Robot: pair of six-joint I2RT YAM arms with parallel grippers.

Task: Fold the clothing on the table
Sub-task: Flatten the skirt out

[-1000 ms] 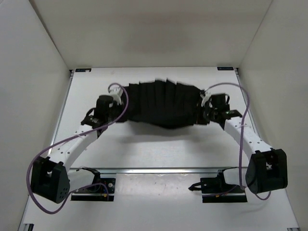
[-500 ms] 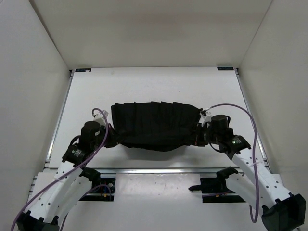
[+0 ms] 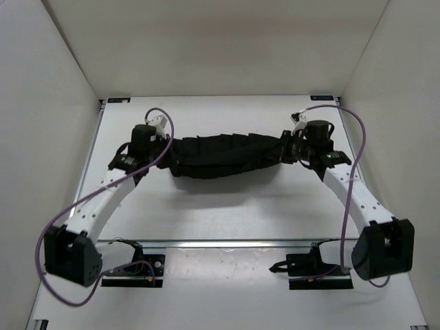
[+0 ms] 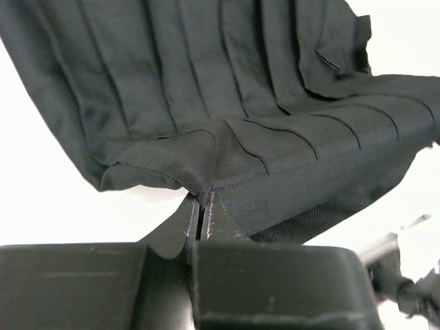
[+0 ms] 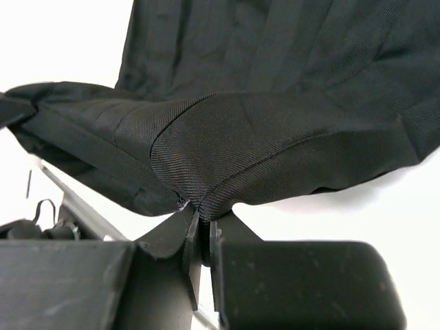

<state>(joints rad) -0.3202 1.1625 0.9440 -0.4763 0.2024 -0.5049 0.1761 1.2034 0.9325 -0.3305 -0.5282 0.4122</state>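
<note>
At the near edge of the table (image 3: 227, 216) the arm bases (image 3: 130, 268) are sitting. Farther in, the left gripper (image 4: 202, 206) is pinching the clothing's (image 3: 223, 157) left end and the right gripper (image 5: 199, 216) its right end, fingers nearly closed on fabric. Between them the clothing is spanning the table's middle as a bunched band.

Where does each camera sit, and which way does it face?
Top external: above and behind the bases, looking down on the table; both arms show, the clothing strung between them.
Left wrist: on the left arm, looking along the left gripper, shut on the clothing's edge.
Right wrist: likewise, right gripper pinching the other end.
Shared: all three see the clothing.
</note>
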